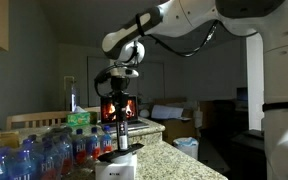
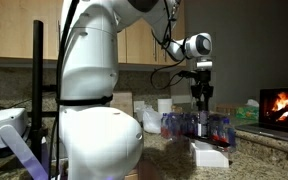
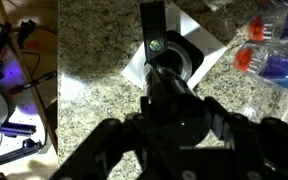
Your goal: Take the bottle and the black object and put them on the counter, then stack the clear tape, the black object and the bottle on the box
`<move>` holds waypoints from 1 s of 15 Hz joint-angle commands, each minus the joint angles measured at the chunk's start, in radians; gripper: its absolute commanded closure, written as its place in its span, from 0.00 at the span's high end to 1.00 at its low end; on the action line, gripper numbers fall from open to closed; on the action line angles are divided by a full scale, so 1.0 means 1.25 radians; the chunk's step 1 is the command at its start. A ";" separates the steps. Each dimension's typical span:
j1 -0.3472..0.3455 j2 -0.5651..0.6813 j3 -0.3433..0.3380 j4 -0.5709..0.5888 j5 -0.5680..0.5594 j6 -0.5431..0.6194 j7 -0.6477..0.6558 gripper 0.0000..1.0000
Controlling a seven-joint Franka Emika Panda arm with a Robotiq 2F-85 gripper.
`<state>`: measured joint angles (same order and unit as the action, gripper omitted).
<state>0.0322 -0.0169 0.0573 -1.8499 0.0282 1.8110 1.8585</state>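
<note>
One stack beneath my hand [image 1: 119, 110], centre frame.
I pinch one bottle [image 1: 121, 130] upright above one black object [image 1: 118, 151] on one white box [image 1: 114, 169].

Water bottles [image 1: 46, 152] crowd 1 side of the box [image 1: 112, 170]; bare counter [image 1: 174, 160] opens on the other.

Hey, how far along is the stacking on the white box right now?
Mostly done, it seems. The black object already sits on the box. In hand: the hand looks closed on the bottle, held upright atop that stack. Left: release it and back away. I can't make out the clear tape under the stack.
</note>
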 commanded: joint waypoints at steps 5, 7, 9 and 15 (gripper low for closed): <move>0.003 0.002 -0.004 0.004 0.012 0.017 -0.006 0.31; 0.003 0.002 -0.003 0.004 0.010 0.021 -0.005 0.31; 0.003 0.000 -0.003 0.004 0.010 0.024 -0.004 0.31; 0.001 0.003 -0.005 0.005 0.017 0.014 -0.006 0.31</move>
<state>0.0322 -0.0102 0.0574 -1.8497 0.0281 1.8306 1.8585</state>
